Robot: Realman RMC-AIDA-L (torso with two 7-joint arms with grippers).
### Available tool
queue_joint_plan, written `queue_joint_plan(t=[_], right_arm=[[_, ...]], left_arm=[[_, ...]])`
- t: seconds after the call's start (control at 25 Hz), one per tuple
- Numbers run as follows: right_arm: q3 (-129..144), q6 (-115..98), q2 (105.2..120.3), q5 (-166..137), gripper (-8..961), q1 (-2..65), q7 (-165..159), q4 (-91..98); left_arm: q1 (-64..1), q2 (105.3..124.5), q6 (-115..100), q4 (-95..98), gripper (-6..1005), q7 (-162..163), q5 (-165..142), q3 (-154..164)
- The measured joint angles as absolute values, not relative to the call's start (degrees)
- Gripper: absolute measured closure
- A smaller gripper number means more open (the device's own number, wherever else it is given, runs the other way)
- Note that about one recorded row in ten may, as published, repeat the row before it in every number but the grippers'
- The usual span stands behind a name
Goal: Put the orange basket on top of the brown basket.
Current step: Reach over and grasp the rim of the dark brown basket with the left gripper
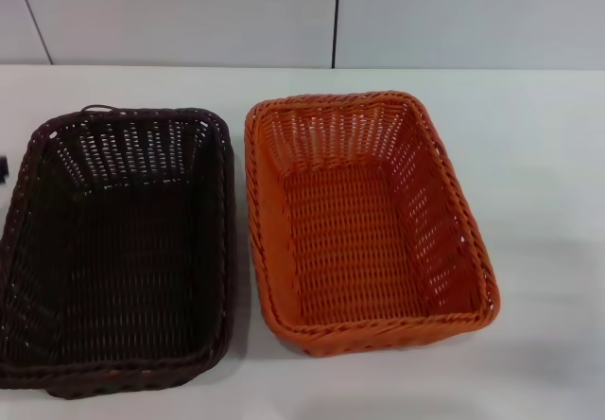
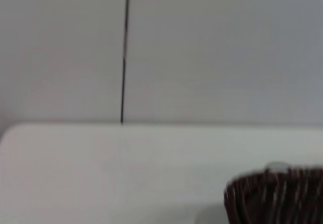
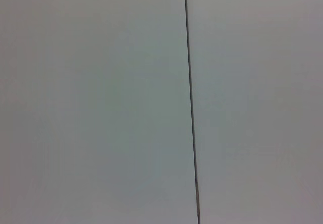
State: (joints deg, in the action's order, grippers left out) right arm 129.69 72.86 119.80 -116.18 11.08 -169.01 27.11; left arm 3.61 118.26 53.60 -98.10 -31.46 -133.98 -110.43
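Observation:
The orange basket (image 1: 364, 221) stands on the white table, right of centre in the head view, upright and empty. The brown basket (image 1: 113, 250) stands right beside it on the left, also upright and empty, their long sides almost touching. A corner of the brown basket's rim also shows in the left wrist view (image 2: 277, 196). A small dark part at the left edge of the head view seems to be my left gripper (image 1: 3, 168), just outside the brown basket's far left corner. My right gripper is out of view; its wrist view shows only the wall.
The white table (image 1: 539, 155) extends behind and to the right of the baskets. A pale wall with a dark vertical seam (image 1: 335, 13) runs along the table's far edge.

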Motion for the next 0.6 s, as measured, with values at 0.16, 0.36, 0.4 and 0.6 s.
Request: queue_joint_plan(t=[0.16, 0.36, 0.4, 0.6], right_arm=[[130.56, 72.88, 119.80, -116.20, 133, 11.23, -169.01, 27.15], [130.97, 72.88, 119.79, -116.11, 133, 11.38, -169.02, 27.16], [130.99, 72.88, 119.79, -116.11, 133, 11.39, -169.02, 27.16], [131.10, 72.87, 119.79, -116.25, 133, 11.46, -169.01, 27.20]], left_arm=[[2.91, 118.28, 54.86, -97.21, 203, -30.40, -135.86, -110.00], [2.73, 118.26, 56.30, -96.76, 203, -30.09, -136.27, -109.50], [2.35, 118.23, 57.29, -95.75, 204, -30.08, -136.30, -109.21], [0.60, 118.19, 59.10, -92.94, 204, -30.12, -136.32, -108.85]])
